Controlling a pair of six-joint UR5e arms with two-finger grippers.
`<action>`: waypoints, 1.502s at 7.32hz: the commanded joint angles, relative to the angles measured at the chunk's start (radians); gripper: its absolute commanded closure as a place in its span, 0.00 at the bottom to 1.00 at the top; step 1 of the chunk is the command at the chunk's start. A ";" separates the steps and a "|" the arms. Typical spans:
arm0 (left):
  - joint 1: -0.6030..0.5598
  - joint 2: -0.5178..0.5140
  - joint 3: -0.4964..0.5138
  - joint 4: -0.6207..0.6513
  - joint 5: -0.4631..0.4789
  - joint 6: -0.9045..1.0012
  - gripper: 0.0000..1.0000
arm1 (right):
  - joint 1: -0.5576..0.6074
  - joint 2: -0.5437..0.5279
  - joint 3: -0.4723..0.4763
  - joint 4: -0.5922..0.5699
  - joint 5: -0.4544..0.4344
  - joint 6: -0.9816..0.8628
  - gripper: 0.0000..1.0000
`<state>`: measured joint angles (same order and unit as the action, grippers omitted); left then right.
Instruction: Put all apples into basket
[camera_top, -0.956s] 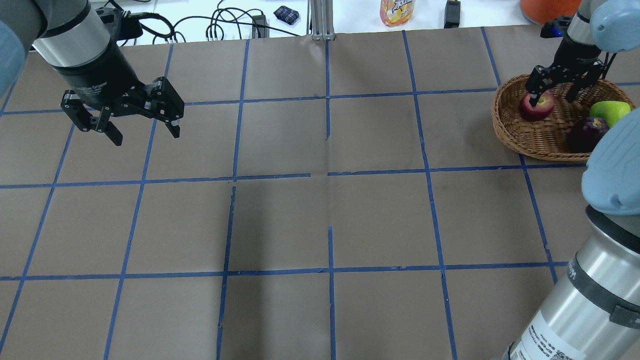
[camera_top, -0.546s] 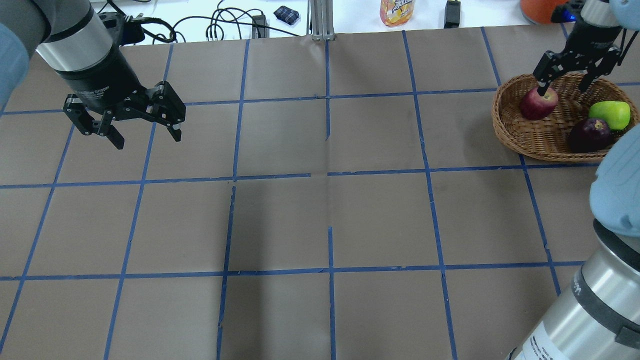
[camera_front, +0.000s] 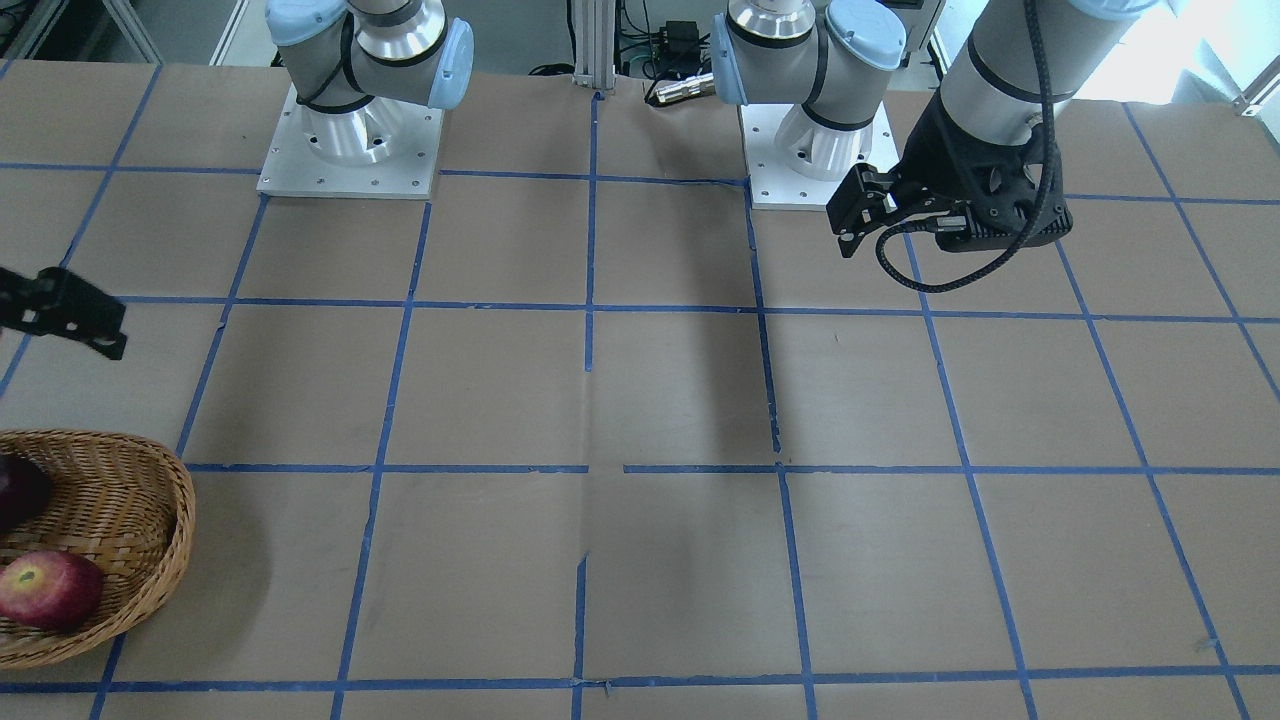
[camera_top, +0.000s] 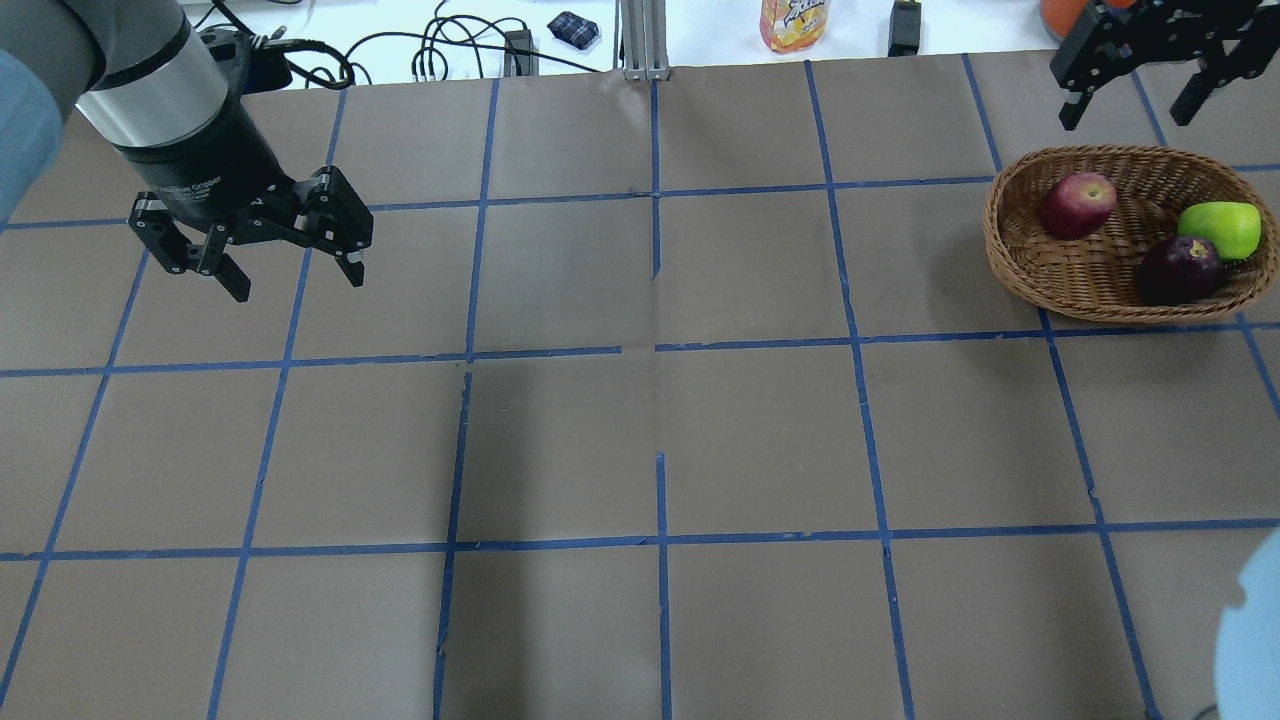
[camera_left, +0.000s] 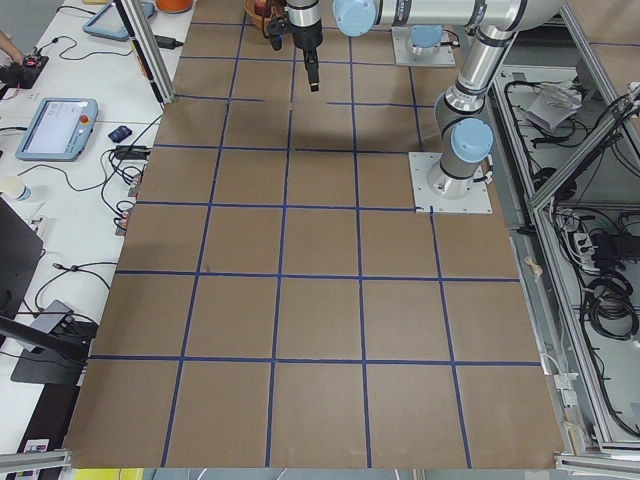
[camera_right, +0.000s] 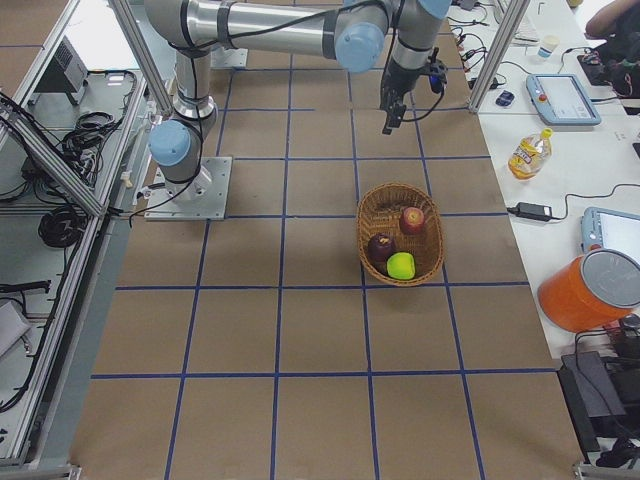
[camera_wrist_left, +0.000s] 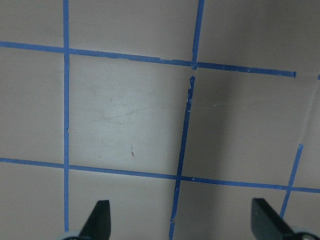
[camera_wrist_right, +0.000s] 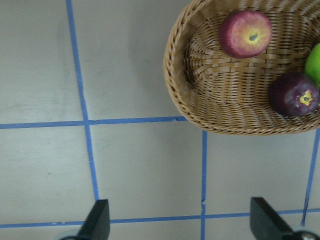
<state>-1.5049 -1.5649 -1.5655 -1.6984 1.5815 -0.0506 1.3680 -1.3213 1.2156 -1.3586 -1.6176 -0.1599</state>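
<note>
Oval basket (camera_top: 1060, 285) on the far right of the table (camera_top: 660, 430), long axis running left to right, red apple (camera_top: 1077, 204) at its left end with the stem hollow up, purple apple (camera_top: 1180, 270) and green apple (camera_top: 1220, 228) side by side at its right end, right gripper (camera_top: 1127, 115) spread and empty above the far rim, left gripper (camera_top: 297, 285) spread, well apart.

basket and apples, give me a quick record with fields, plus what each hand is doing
basket: robot's right side, three fruits inside
red apple: in basket, left end
maroon apple: in basket, robot-side edge
green apple: in basket, right end
left hand: open, empty, above the table
right hand: open, empty, beyond the basket
task: looks complete
</note>
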 joint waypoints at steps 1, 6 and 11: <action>0.000 0.000 -0.001 -0.001 0.000 0.000 0.00 | 0.144 -0.105 0.097 0.006 0.005 0.228 0.00; 0.000 0.000 -0.002 -0.003 0.000 0.000 0.00 | 0.198 -0.205 0.304 -0.071 0.010 0.249 0.00; 0.000 0.002 -0.013 -0.004 0.002 0.000 0.00 | 0.197 -0.219 0.298 -0.140 0.005 0.261 0.00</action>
<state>-1.5048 -1.5644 -1.5712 -1.7027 1.5819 -0.0506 1.5651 -1.5394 1.5134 -1.4988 -1.6105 0.0992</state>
